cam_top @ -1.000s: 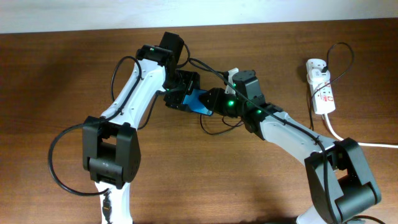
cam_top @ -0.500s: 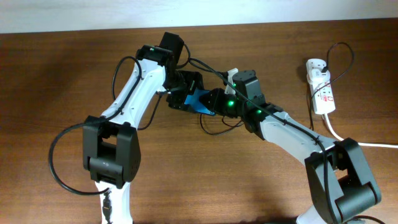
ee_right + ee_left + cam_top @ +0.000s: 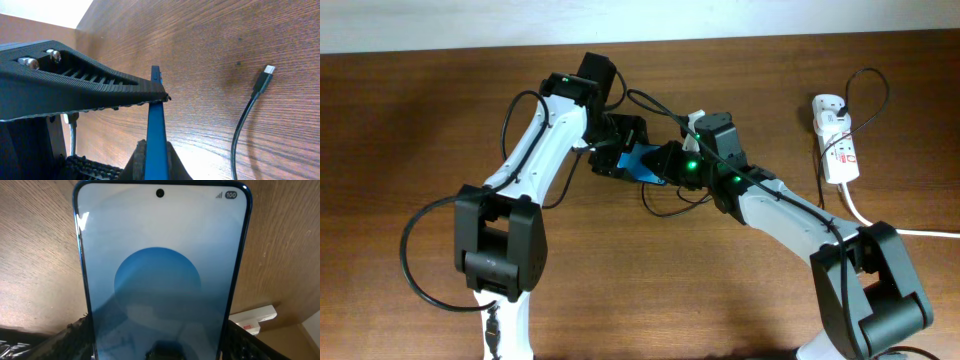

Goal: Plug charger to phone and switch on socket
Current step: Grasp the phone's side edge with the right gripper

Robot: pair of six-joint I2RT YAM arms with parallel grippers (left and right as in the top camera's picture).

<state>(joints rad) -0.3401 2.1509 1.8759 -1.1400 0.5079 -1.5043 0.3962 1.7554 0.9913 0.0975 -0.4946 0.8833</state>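
Brown wooden table [image 3: 400,120], perhaps pale wall [image 3: 420,25]

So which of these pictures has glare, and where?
Left wrist view: the phone fills the frame, screen pale, a white glint on its left edge, a dark reflection low down. Right wrist view: a bright sheen on the table. Overhead view: even light, no strong glare.

Left claw [image 3: 623,153] (clamped) beside right claw [image 3: 666,161]

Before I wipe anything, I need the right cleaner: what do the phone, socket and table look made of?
Phone: glossy glass front, judging by reflections, with a thin blue frame, possibly metal. Socket: white moulded plastic, smooth. Table: brown wood grain, slight sheen; solid or veneer unclear.
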